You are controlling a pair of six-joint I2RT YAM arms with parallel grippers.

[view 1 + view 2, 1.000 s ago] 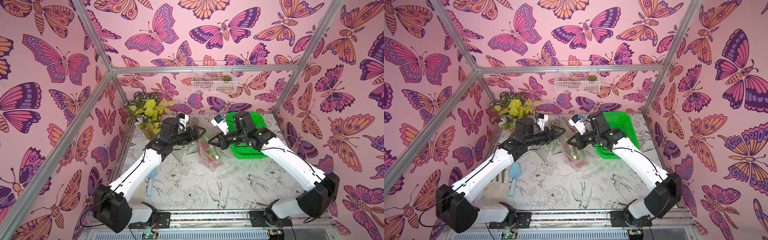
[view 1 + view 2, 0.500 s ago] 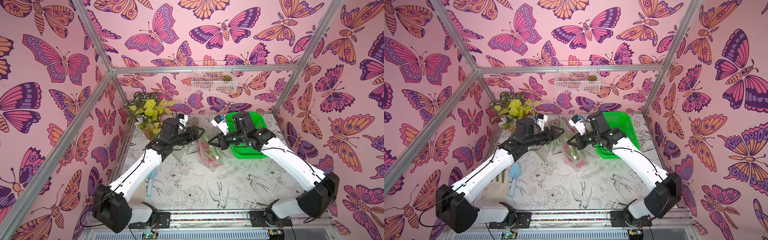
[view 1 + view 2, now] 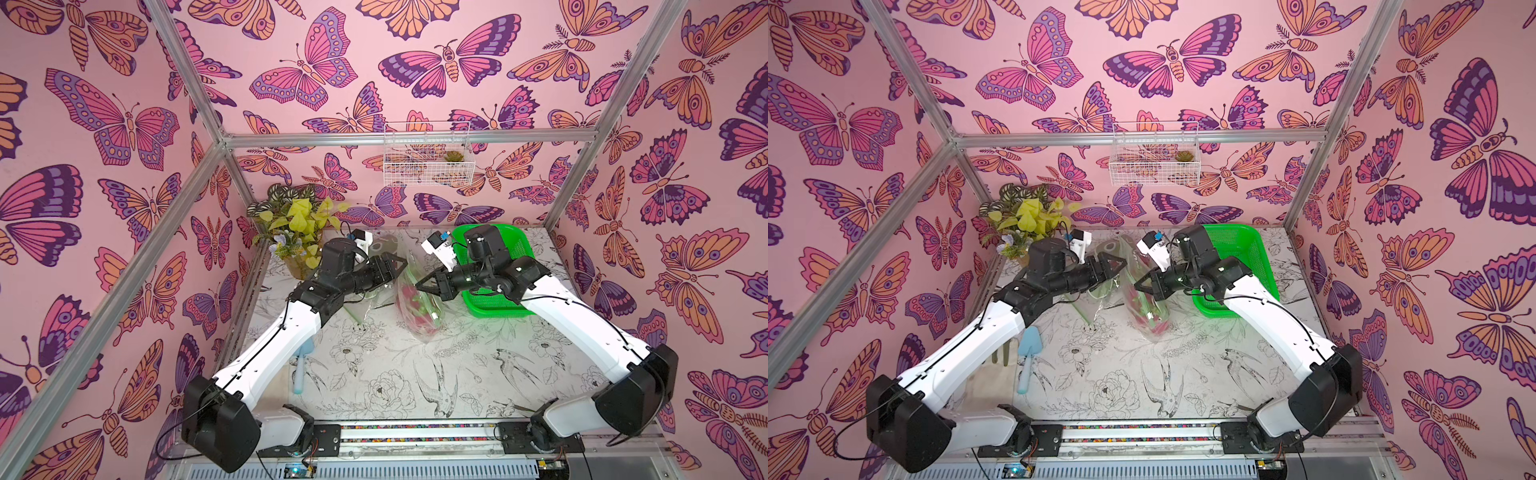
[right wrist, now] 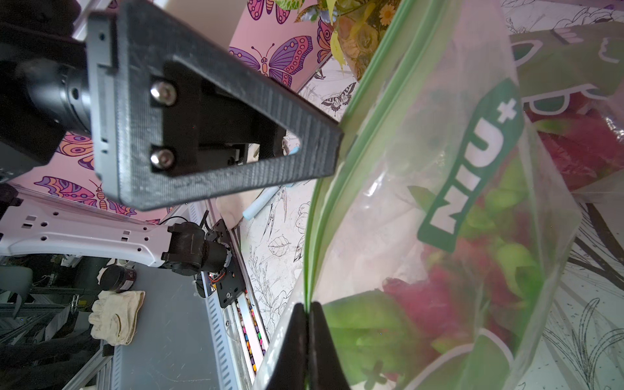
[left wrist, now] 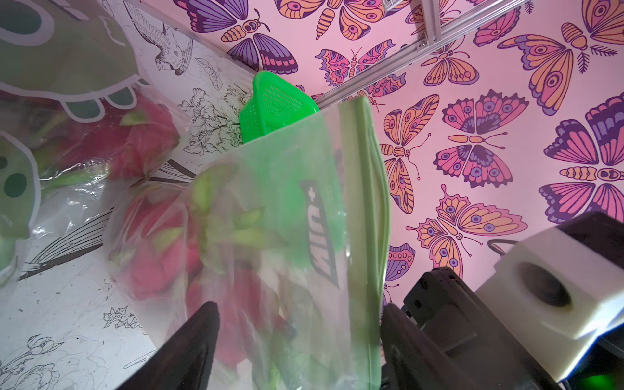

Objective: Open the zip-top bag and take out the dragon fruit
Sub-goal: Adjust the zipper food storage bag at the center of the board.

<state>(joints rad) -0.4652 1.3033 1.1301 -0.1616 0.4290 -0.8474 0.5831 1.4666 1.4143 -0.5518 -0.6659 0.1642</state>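
Several magenta, green-scaled dragon fruit (image 5: 152,263) fill the bag (image 5: 337,152).

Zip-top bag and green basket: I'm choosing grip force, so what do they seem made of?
The zip-top bag looks like thin, glossy clear plastic film: it wrinkles, glints, and shows the dragon fruit through it. The green basket looks like rigid moulded plastic, with fine perforated walls.
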